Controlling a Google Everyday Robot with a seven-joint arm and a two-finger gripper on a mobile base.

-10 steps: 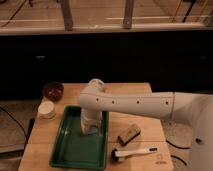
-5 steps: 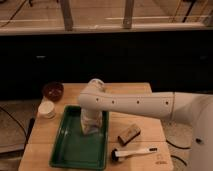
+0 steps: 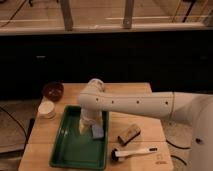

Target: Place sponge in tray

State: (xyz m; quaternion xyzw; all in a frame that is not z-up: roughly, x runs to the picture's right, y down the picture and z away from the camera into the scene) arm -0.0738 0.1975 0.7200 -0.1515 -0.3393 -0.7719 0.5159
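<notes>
Sponge (image 3: 97,131) lies inside the tray, against its right side near the middle of the frame

The tabletop (image 3: 145,97) fills the lower half of the frame. The white arm (image 3: 145,104) reaches across it from the right edge and bends down over the tray (image 3: 65,152), a dark green one at lower left. The gripper (image 3: 85,124) hangs at the arm's end, pointing down into the tray. Whether it grips the sponge or is clear of it I cannot tell.

The sponge sits just to the lower right of the gripper, its long side running roughly up and down the frame. My guess is the placing is all but done, so the next move is a straight lift.

To the right, outside the tray, are a brown block (image 3: 129,135) and a brush (image 3: 134,152). A dark bowl (image 3: 52,91) and a white cup (image 3: 47,109) stand at upper left
</notes>
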